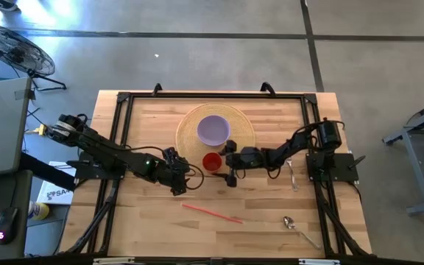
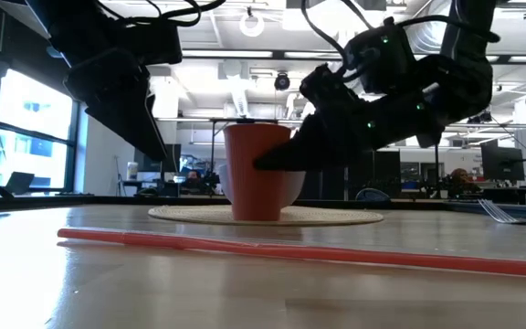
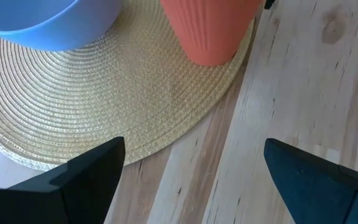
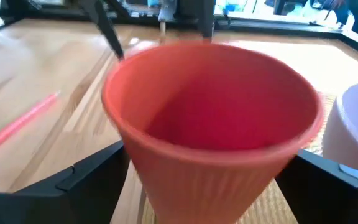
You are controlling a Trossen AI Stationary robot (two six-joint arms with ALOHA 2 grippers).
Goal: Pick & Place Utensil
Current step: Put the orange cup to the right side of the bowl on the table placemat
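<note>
Red cup (image 1: 211, 162) upright on the edge of the woven mat (image 1: 190, 132), just beside the pale bowl (image 1: 213, 129). Right tool (image 1: 229, 163) level with the cup, a finger on either side of it, spread wide; in the right wrist view both fingers stand clear of the cup wall, so nothing gripped. Left tool (image 1: 178, 179) open too, empty, low over the bench (image 1: 153, 228) just off the mat's edge.

Utensils all on bare wood: red straw (image 1: 212, 213) toward the near edge, spoon (image 1: 300, 231) near the right front corner, fork (image 1: 291, 173) by the right arm's base. None in the cup.

Probably a grasp of the cup, with a utensil pick to follow. To do it well:

- Ease the right tool straight in, fingers kept wide until the close, no brush against the cup wall; light plastic, easy to tip or drag off the mat.
- Lift before any turn toward the fork or spoon.
- Keep the left tool clear of the cup on any swing toward the straw.
- Take a flat utensil across its narrow part, fingertips down to the wood.
</note>
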